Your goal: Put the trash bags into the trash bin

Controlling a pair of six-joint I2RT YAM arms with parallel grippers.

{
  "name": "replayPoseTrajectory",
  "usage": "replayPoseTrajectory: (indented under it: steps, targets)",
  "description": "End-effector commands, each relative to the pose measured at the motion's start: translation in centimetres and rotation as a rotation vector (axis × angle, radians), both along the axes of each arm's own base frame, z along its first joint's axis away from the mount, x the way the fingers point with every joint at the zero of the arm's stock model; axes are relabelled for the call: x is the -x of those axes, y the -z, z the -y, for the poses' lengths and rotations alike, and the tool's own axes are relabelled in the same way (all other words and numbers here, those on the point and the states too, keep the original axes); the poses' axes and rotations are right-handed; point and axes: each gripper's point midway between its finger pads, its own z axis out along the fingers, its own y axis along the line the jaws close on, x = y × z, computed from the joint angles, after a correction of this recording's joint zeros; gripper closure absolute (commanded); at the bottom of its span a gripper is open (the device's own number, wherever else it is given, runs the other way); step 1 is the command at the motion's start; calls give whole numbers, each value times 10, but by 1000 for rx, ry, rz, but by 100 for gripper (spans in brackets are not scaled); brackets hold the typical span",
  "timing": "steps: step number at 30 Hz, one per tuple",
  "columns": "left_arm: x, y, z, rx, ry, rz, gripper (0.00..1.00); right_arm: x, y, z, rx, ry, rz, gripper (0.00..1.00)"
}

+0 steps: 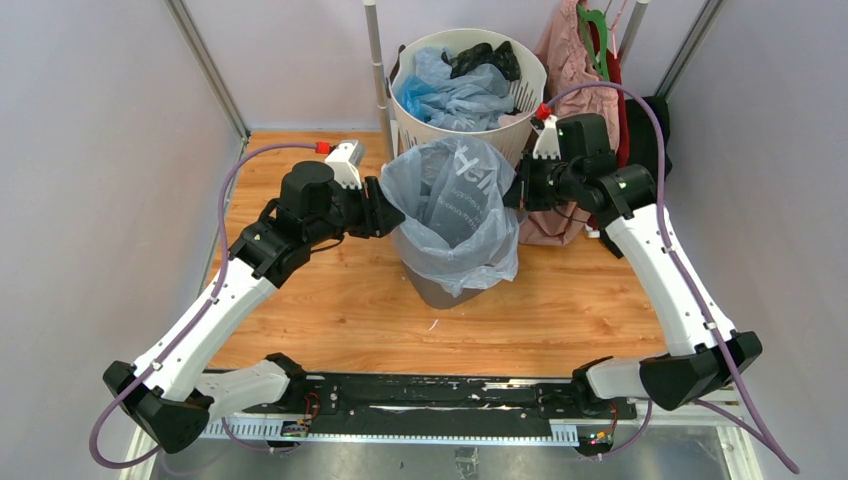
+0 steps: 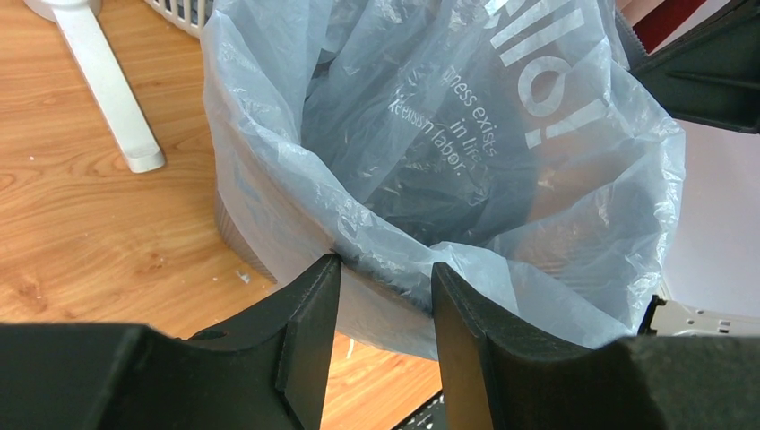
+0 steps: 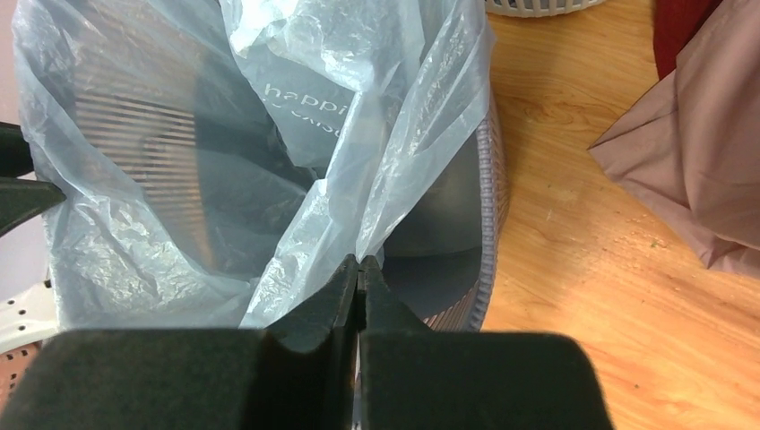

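Note:
The pale blue see-through trash bag with "Hello" lettering lines the dark grey mesh trash bin in the middle of the wooden floor, its edge folded over the left rim. My left gripper is at the bin's left rim. In the left wrist view it is open, with the bag's folded edge at its fingertips. My right gripper is at the right rim. In the right wrist view it is shut on the bag's loose edge inside the bin.
A round white slotted basket holding more blue plastic bags and dark items stands right behind the bin. A pink garment hangs and pools at the back right. A white stand foot is left of the bin.

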Motion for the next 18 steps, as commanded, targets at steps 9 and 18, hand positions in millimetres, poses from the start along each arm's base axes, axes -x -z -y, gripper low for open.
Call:
replayPoseTrajectory:
  steps: [9,18]
  targets:
    - [-2,5,-1,-16,0,2,54,22,-37,32,15,92,146,100]
    - [-1,6,-2,-20,0,4,54,41,-24,72,119,213,155,100]
